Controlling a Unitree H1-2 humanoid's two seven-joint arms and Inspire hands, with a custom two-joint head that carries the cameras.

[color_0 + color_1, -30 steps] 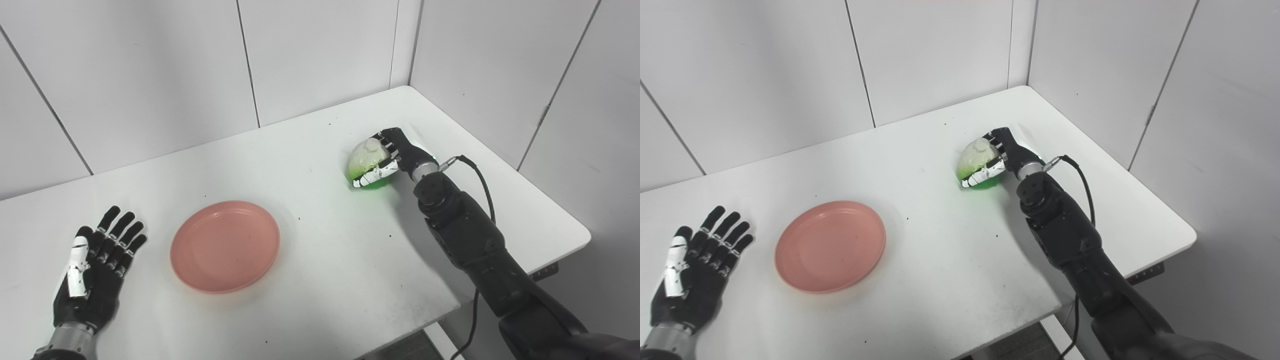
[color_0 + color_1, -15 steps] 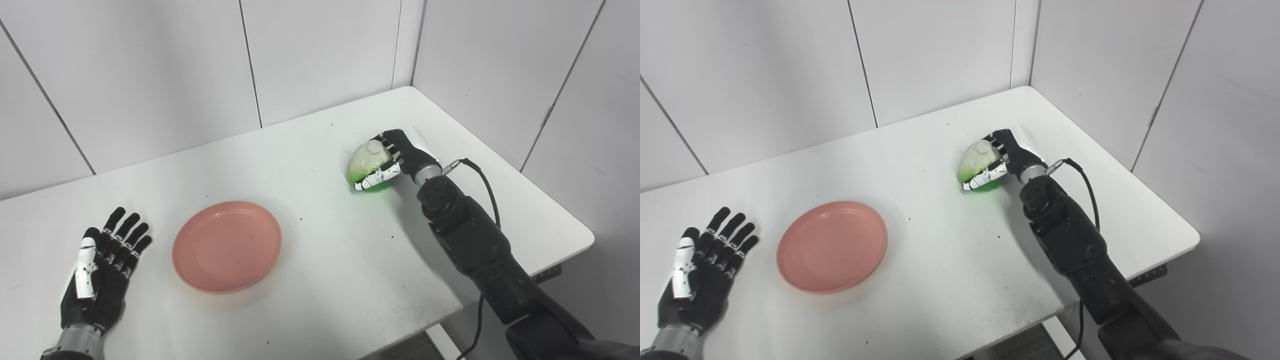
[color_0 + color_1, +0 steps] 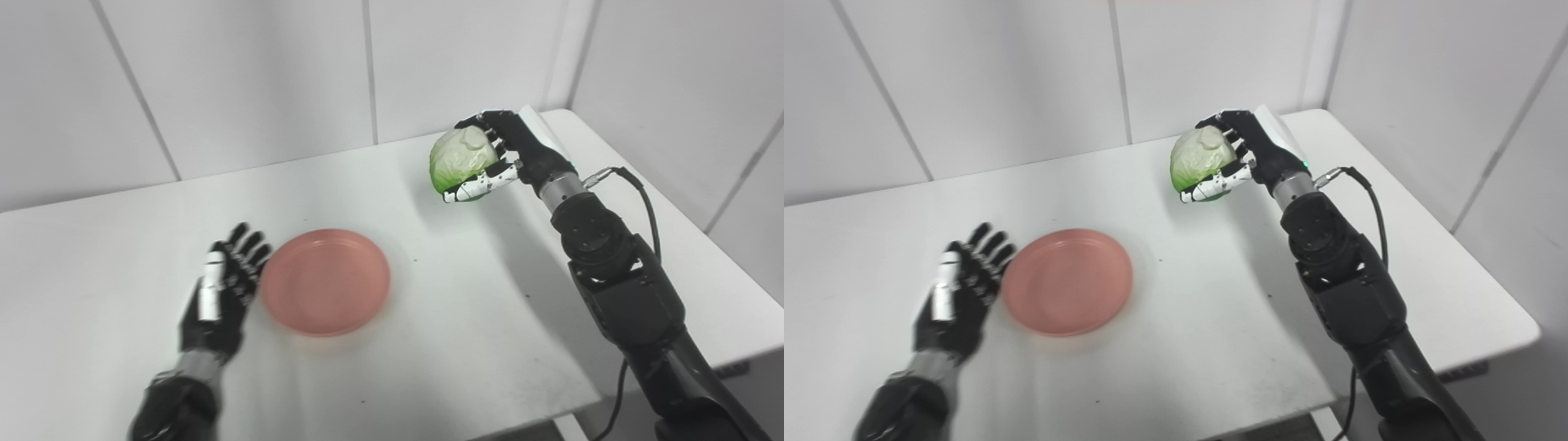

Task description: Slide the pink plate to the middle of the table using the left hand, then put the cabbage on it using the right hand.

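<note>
Left eye view showed the right hand (image 3: 511, 160), fingers curled round the cabbage (image 3: 461, 162), well apart from the pink plate (image 3: 325, 281), while the left hand (image 3: 222, 289) lay beside it with fingers straight and close together.

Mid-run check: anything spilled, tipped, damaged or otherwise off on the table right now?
Nothing stands out. The pink plate lies flat and bare on the table, with the open left hand at its left rim. The right hand holds the cabbage, intact, in the air. Only a few small dark specks mark the tabletop.
</note>
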